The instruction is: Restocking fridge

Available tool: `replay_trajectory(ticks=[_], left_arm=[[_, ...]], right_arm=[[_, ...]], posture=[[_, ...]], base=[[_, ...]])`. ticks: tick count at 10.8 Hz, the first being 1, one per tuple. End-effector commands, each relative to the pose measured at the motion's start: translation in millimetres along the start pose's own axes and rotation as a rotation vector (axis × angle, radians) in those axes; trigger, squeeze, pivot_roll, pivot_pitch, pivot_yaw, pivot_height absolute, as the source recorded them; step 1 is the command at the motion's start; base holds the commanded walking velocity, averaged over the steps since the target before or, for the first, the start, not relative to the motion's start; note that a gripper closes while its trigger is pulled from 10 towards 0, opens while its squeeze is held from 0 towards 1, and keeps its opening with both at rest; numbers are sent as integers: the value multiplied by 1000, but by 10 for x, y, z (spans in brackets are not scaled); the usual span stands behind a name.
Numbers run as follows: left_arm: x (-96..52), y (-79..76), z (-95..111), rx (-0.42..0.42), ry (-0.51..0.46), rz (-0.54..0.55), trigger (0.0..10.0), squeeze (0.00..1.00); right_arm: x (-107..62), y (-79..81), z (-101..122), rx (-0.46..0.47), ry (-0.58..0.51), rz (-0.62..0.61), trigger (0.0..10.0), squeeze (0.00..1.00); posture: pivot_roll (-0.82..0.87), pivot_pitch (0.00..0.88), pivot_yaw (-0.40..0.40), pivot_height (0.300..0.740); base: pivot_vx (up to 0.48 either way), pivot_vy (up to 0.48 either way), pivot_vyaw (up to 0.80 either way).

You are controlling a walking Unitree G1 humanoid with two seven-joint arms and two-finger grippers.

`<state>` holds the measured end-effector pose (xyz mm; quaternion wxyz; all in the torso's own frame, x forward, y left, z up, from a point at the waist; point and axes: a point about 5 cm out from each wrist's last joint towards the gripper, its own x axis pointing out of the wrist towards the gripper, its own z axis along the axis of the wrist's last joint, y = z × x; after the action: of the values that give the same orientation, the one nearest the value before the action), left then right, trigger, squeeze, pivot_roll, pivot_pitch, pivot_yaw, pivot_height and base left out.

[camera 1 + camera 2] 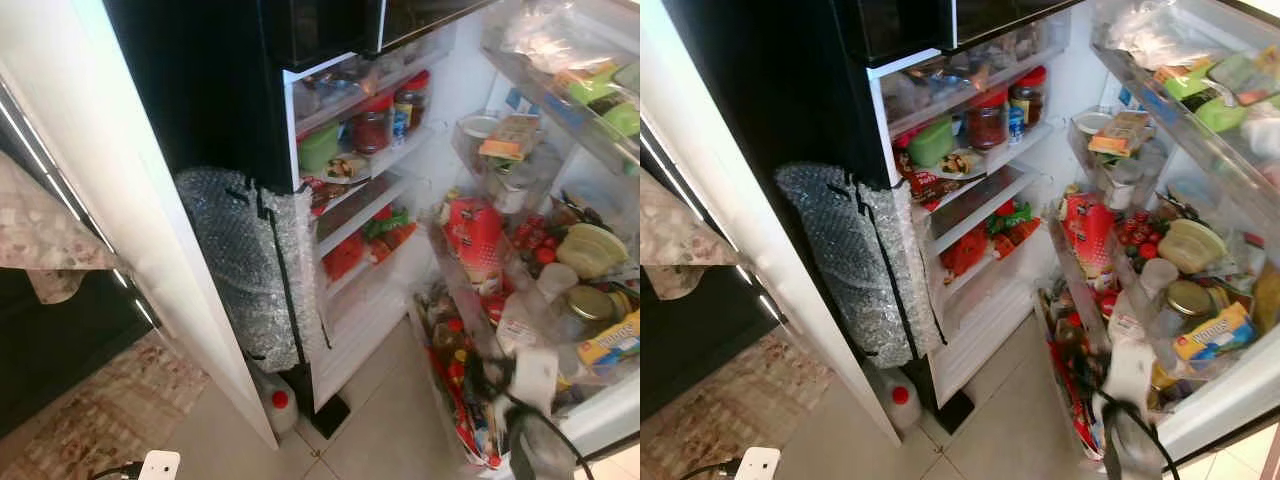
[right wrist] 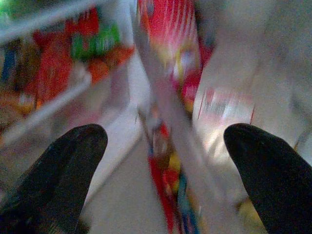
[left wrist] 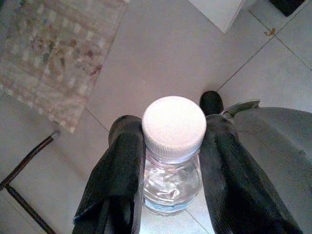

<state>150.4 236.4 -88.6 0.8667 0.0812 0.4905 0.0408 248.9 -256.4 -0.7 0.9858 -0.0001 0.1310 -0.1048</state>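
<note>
Down by the tiled floor [image 3: 161, 53], the left gripper [image 3: 173, 161] has a small clear water bottle [image 3: 171, 170] clamped between its two black fingers [image 3: 117, 180], white screw cap [image 3: 174, 122] facing the wrist camera, water visible inside. A patterned rug [image 3: 53, 53] lies off to one side on the tiles beneath it.

Up ahead the fridge [image 1: 380, 180] stands wide open. Its shelves are packed: a green tub [image 1: 318, 148] and a red-lidded jar [image 1: 372, 125] on the upper shelf, red and green packets [image 1: 375, 235] lower down. A roll of bubble wrap [image 1: 245, 265] with a black strap leans against the dark side of the fridge, and a white jug with a red cap [image 1: 278, 405] sits on the floor at its foot.

On the right, the open door [image 1: 610, 420] is crammed: a red carton [image 1: 472, 235], cherry tomatoes [image 1: 535, 235], a jar with a metal lid [image 1: 585, 305], a yellow packet [image 1: 610, 340], and green plastic containers and a clear bag on the top rack.

The right gripper [image 2: 165, 170] is spread wide open, nothing between its fingers [image 2: 63, 165], pointed at the blurred red carton and the lower door rack. From the head camera its arm [image 1: 535, 440] is a motion blur low against the door's bottom rack.
</note>
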Motion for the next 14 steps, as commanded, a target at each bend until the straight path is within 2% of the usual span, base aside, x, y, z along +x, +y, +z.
replay_trajectory(ticks=[1,2,6,8,12,13,14], left_arm=[[11,-32,42,14,-6,1,10000,0],[16,-62,57,16,-7,-2,10000,0],[19,-111,62,16,-8,-4,10000,0],[28,-169,97,18,-11,-9,10000,0],[26,-166,80,22,-3,-6,10000,0],[26,-172,74,23,2,-5,10000,0],[30,-190,89,23,0,-7,10000,0]], right_arm=[[29,56,88,-15,-55,12,10000,0],[46,117,141,-21,-89,22,10000,0],[81,149,234,-45,-127,3,10000,0],[85,58,239,-54,-118,-50,10000,0],[57,-65,189,-68,-86,-109,10000,0],[29,-222,171,-63,-69,-159,10000,0],[12,-301,161,-68,-59,-183,10000,0]], posture=[[-111,0,48,740],[-110,0,45,740],[-107,0,40,740],[-105,0,39,740],[-104,0,41,740],[-106,0,45,740],[-107,0,45,740]], base=[[0,0,0],[0,0,0],[0,0,0],[0,0,0],[0,0,0],[0,0,0],[0,0,0]])
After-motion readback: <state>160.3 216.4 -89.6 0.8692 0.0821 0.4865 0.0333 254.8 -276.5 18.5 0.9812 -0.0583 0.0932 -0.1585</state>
